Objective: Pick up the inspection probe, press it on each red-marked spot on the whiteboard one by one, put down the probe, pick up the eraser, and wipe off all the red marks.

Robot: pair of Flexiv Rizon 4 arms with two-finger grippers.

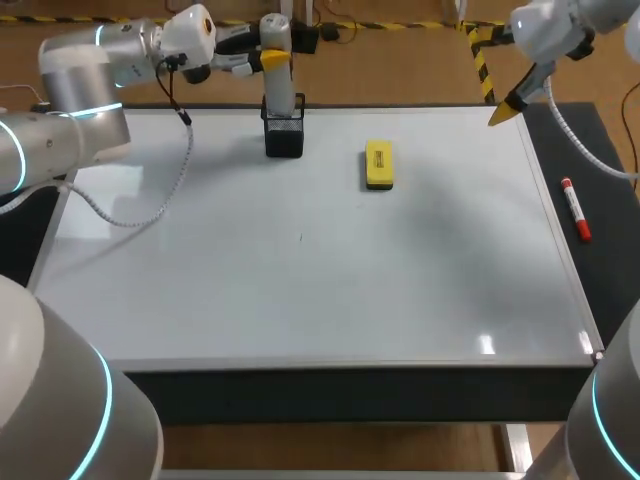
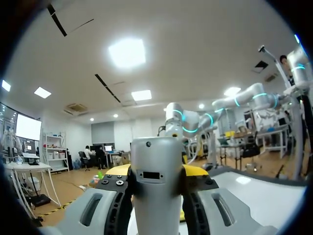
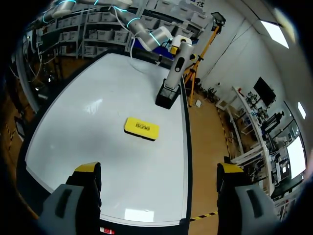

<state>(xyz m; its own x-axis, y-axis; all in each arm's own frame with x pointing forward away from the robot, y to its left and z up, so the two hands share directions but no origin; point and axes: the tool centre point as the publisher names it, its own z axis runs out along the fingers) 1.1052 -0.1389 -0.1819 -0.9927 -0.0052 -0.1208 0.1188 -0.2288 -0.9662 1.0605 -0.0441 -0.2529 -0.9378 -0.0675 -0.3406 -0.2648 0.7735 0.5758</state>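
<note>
The inspection probe (image 1: 279, 82), a grey cylinder, stands upright with its lower end in the black mesh holder (image 1: 284, 137) at the back of the whiteboard (image 1: 300, 290). My left gripper (image 1: 275, 58) is shut on the probe's upper part; in the left wrist view the probe (image 2: 156, 205) fills the gap between the yellow-tipped fingers (image 2: 194, 170). The yellow eraser (image 1: 378, 164) lies flat on the board, right of the holder. My right gripper (image 1: 505, 108) hangs open and empty over the board's back right corner. From that wrist the eraser (image 3: 141, 128), holder (image 3: 166, 97) and probe (image 3: 178, 61) lie ahead of the gripper (image 3: 159, 169).
A red marker (image 1: 575, 209) lies on the dark mat right of the board's frame. I see no red marks on the white surface, only a tiny dark speck (image 1: 300, 237) near its middle.
</note>
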